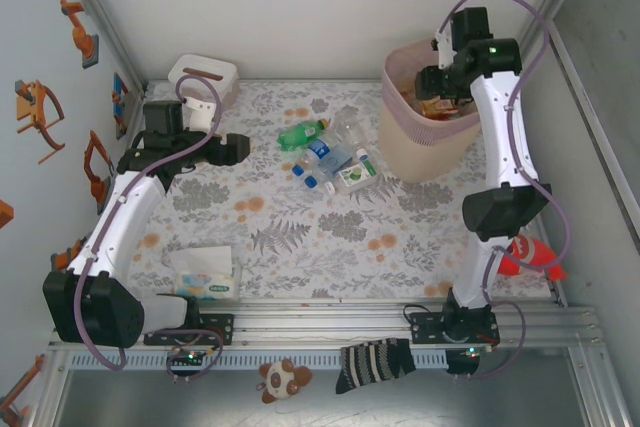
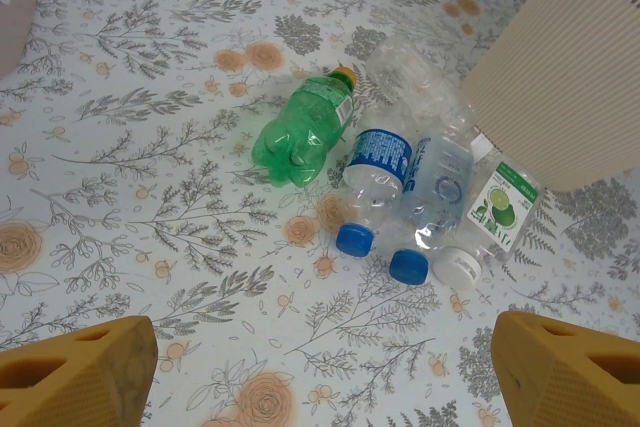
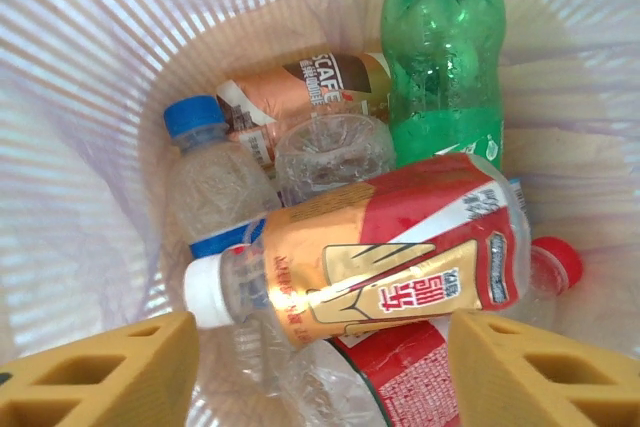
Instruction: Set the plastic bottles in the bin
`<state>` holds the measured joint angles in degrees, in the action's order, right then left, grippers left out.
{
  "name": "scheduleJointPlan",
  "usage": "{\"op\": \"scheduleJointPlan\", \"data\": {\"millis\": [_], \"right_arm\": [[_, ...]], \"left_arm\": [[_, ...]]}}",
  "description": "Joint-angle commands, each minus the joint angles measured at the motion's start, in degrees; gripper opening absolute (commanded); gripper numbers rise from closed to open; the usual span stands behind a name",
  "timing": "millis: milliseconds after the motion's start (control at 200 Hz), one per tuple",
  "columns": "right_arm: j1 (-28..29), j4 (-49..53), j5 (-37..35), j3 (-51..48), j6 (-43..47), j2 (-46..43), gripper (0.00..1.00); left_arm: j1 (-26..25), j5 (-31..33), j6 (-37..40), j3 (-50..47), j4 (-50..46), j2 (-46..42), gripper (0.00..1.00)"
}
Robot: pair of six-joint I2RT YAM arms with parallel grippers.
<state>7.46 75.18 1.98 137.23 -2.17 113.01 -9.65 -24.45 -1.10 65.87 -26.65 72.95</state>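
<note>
The left gripper point(image 2: 322, 362) is hovering with its orange fingers spread wide, holding nothing, over the flowered tablecloth point(image 2: 130, 177). Ahead of it, a green plastic bottle with an orange cap point(image 2: 300, 132) and what look like four clear bottles point(image 2: 380, 172) are lying just beside the tall beige ribbed bin point(image 1: 420, 152). The right gripper point(image 3: 322, 352) is hanging over the bin, fingers apart, above a red-and-gold labelled bottle point(image 3: 390, 267) lying on others inside.
</note>
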Motion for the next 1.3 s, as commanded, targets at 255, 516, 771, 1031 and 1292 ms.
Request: {"op": "scheduleJointPlan", "data": {"millis": [255,516,771,1031,1292], "right_arm": [[0.1,-2.3,2.0,-1.7,-0.9,1.8,0.37],[-1.1,-3.6,0.8,-9.8,-1.0,4.9,0.28],[-1.2,-4.6,3.0,-12.0,-2.8,4.7,0.25],[0.3,-2.4,1.7,-2.4,-4.7,1.3,0.27],[3.8,-1.9,0.2,1.1,-5.8,-3.4,0.28]], "left_arm": [[0.3,-0.2,0.1,0.5,-0.4,-0.3,0.86],[0.3,-0.2,0.2,0.6,-0.6,-0.6,0.86],[0.4,-0.3,0.2,0.6,-0.5,-0.7,0.86],[0.5,-0.5,0.1,0.6,-0.4,-0.8,0.86],[0.5,-0.7,0.1,0.6,-0.3,-0.6,0.86]]}}
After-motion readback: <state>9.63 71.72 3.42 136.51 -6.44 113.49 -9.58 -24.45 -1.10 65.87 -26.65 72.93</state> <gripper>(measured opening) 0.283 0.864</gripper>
